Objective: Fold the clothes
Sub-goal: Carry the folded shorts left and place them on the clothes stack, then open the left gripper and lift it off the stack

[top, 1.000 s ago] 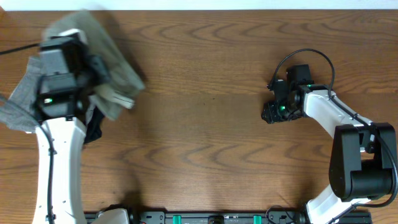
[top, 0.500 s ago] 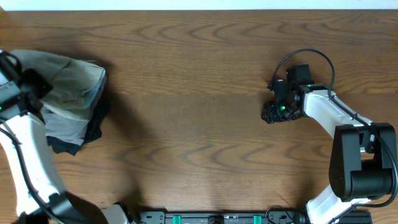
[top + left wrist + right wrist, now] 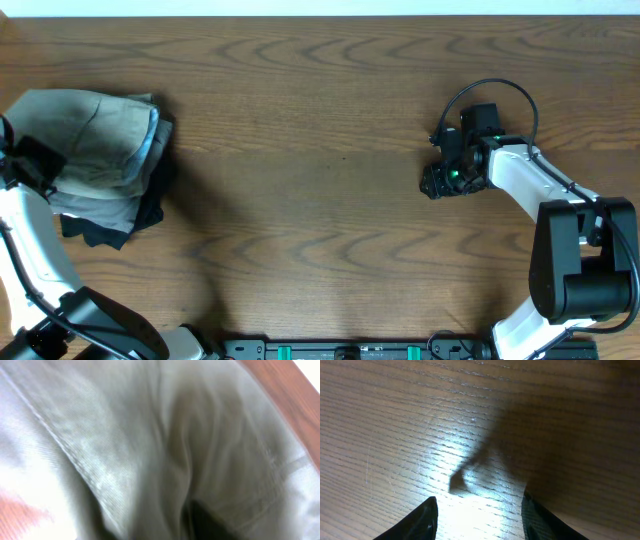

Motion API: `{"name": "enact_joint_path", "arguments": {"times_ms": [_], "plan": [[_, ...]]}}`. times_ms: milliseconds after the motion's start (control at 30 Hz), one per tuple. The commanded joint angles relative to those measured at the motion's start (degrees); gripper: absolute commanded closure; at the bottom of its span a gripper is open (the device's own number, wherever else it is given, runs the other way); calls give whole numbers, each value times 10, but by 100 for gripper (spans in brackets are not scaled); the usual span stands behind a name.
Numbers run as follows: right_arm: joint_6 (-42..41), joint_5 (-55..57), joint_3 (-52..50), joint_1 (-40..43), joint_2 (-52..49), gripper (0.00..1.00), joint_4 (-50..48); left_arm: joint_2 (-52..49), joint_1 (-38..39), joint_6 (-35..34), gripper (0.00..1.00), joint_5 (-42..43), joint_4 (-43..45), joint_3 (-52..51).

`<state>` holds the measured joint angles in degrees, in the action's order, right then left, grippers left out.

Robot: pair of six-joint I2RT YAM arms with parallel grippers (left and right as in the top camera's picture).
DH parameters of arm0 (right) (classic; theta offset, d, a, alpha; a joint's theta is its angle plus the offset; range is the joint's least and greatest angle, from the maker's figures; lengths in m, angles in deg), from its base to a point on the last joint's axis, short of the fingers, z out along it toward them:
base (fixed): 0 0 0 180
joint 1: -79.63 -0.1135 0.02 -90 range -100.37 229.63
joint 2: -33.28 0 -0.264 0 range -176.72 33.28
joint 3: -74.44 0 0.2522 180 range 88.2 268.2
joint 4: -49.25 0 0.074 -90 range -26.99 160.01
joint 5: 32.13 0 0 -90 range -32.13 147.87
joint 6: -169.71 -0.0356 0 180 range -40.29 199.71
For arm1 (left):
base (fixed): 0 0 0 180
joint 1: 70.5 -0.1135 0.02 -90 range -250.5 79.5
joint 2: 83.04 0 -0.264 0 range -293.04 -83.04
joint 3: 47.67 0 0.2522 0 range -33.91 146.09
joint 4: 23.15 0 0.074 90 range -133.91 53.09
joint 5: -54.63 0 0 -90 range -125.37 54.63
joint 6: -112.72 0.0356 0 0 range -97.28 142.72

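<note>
- A dark base rail (image 3: pixel 340 351) ran along the near edge of the overhead view, at 6 o'clock.
- Brown wood-grain table (image 3: pixel 300 220) filled almost the whole view. A pale strip (image 3: pixel 320 6) showed beyond its far edge at 12 o'clock.
- The right gripper (image 3: pixel 438 182) sat at about 3 o'clock, low over bare wood. In its wrist view, the right gripper (image 3: pixel 479 512) had its two dark fingertips (image 3: pixel 422 520) standing well apart, with nothing between them but lit table grain and a shadow.
- The clothes (image 3: pixel 95 135), a pair of khaki-green shorts, lay bunched at 9 to 10 o'clock by the left edge. A pale blue lining showed along their 3 o'clock side.
- They rested on a grey cloth (image 3: pixel 100 210) and a black garment (image 3: pixel 98 237), both peeking out toward 6 o'clock.
- The left gripper (image 3: pixel 35 160) was at the 9 o'clock edge of the shorts. Its wrist view was filled with blurred khaki fabric (image 3: pixel 150 450) and a stitched seam, with a sliver of table at 2 o'clock. Its fingers were out of sight, so I could not tell how its jaws stood.
</note>
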<state>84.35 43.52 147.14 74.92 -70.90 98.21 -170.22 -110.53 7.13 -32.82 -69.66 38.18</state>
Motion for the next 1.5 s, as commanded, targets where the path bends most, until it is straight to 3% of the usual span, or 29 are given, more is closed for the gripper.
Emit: {"name": "enact_joint_path", "arguments": {"times_ms": [0,100,233,400,500,567,667,700,933,1100,1467], "plan": [[-5,4,-7,8,-7,47,11,34,-17,-113,26,-15,-54,18],[-5,4,-6,8,-7,47,11,80,-28,-152,22,-15,-101,18],[-5,4,-7,8,-7,47,8,151,-31,-146,23,19,-86,18],[-5,4,-7,8,-7,47,9,160,-28,-105,48,148,-45,28],[-5,4,-7,8,-7,47,11,133,-30,-99,62,163,-8,28],[-5,4,-7,8,-7,48,11,111,-33,-99,65,163,3,28],[-5,4,-7,8,-7,47,12,71,-41,-99,63,154,-1,28],[-5,4,-7,8,-7,47,12,59,-45,-99,58,152,-9,28],[-5,4,-7,8,-7,46,16,-35,-72,-100,53,93,-126,21],[-5,4,-7,8,-7,46,15,-99,-76,-100,44,86,-179,12],[-5,4,-7,8,-7,47,19,-100,-74,-88,39,192,-189,13]]}}
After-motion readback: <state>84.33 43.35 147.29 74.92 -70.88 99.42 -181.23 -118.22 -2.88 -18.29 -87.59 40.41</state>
